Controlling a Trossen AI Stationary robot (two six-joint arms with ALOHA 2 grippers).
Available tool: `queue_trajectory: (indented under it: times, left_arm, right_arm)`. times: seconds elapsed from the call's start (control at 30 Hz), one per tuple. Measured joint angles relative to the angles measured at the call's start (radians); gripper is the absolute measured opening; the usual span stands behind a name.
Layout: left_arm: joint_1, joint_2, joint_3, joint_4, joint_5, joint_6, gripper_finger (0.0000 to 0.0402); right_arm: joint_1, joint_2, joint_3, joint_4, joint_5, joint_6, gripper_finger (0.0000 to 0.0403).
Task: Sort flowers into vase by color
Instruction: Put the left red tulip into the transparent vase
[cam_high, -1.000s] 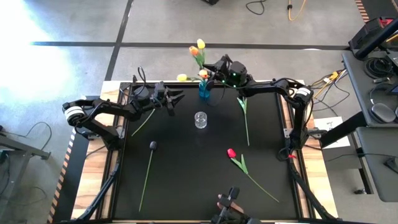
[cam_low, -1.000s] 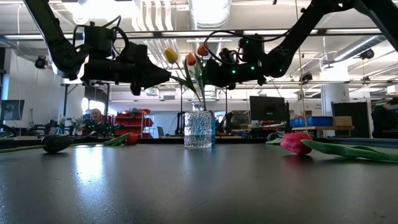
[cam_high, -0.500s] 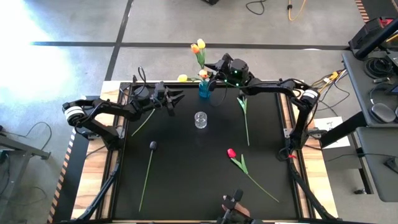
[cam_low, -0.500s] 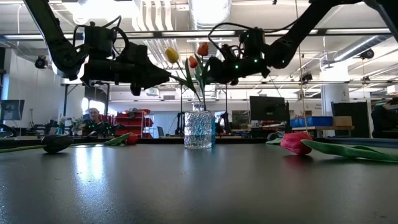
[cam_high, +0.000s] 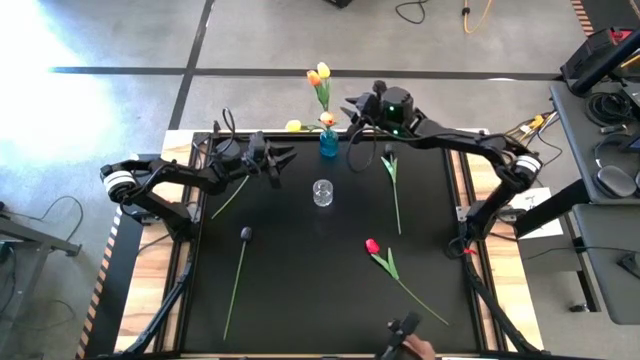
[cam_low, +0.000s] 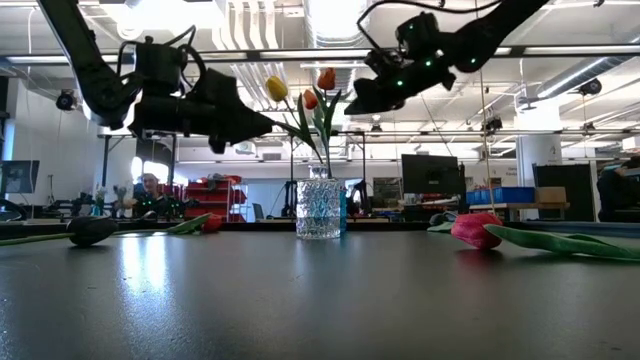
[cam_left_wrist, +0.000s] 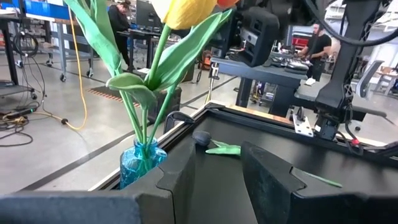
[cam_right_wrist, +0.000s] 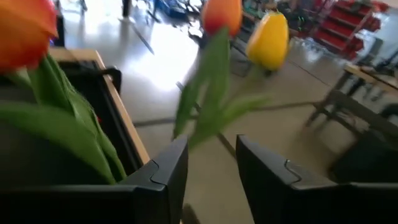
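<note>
Your right end effector (cam_high: 352, 106) hangs part-open and empty beside the blue glass vase (cam_high: 328, 145) of orange and yellow tulips (cam_high: 320, 84); next, fetch the red tulip (cam_high: 372, 246) from the black worktop (cam_high: 300, 270).

Matt black table top (cam_high: 300, 270) with bare wood edges, clear cut-glass vase (cam_low: 319, 209), translucent blue glass vase (cam_left_wrist: 142, 162), matt dark plastic gripper fingers (cam_left_wrist: 273, 180).
</note>
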Motion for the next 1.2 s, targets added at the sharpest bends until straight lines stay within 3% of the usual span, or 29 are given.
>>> queue_trajectory:
  times: [0.33, 0.7, 0.87, 0.97, 1.07, 1.2]
  left_arm:
    - [0.000, 0.000, -0.016, -0.009, 0.001, 0.018, 0.0115]
    - [0.000, 0.000, -0.016, -0.016, 0.001, 0.018, 0.0115]
    - [0.004, -0.013, -0.016, -0.124, 0.002, 0.009, 0.0115]
    - [0.005, -0.071, 0.009, -0.322, 0.023, 0.021, 0.0115]
    - [0.005, -0.163, 0.075, -0.679, 0.021, 0.058, 0.0115]
    - [-0.010, -0.250, 0.167, -1.112, -0.116, 0.042, 0.0115]
  right_arm:
    - [0.000, -0.156, -0.246, 0.046, 0.045, 0.008, 0.0016]
    - [0.006, -0.161, -0.447, 0.099, 0.037, 0.152, 0.0013]
    - [0.006, -0.199, -0.501, 0.099, 0.037, 0.158, 0.0013]
    - [0.006, -0.231, -0.542, 0.096, 0.037, 0.188, 0.0013]
    - [0.006, -0.269, -0.586, 0.098, 0.037, 0.205, 0.0013]
    - [0.007, -0.314, -0.628, 0.102, 0.037, 0.206, 0.0013]
